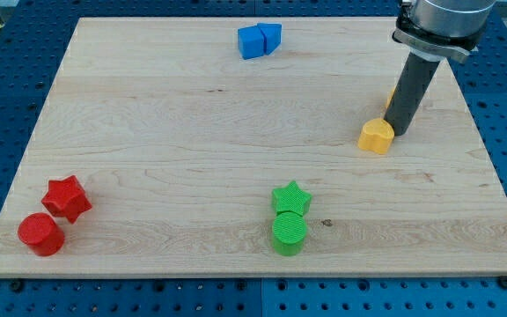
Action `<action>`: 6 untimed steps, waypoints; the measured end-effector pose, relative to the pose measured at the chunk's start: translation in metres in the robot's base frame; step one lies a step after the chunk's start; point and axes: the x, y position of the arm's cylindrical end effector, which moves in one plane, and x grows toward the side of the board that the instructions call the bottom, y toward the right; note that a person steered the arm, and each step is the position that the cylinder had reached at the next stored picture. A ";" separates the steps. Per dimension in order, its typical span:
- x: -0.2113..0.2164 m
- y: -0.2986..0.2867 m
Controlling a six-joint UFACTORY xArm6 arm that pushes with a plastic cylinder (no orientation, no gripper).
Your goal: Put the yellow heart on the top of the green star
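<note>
My tip (400,132), a bare rod with nothing to grip, touches the yellow heart (376,136) from its right. Green star (290,197) sits well apart, lower left. Off-centre push could spin the heart away sideways.

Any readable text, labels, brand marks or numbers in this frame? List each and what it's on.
None: no readable text on the wooden board, the blocks or the arm.
My tip touches the yellow heart, at its upper right.
</note>
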 end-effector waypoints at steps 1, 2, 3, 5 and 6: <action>0.000 0.000; 0.000 -0.009; 0.002 -0.025; 0.030 -0.052; 0.034 -0.054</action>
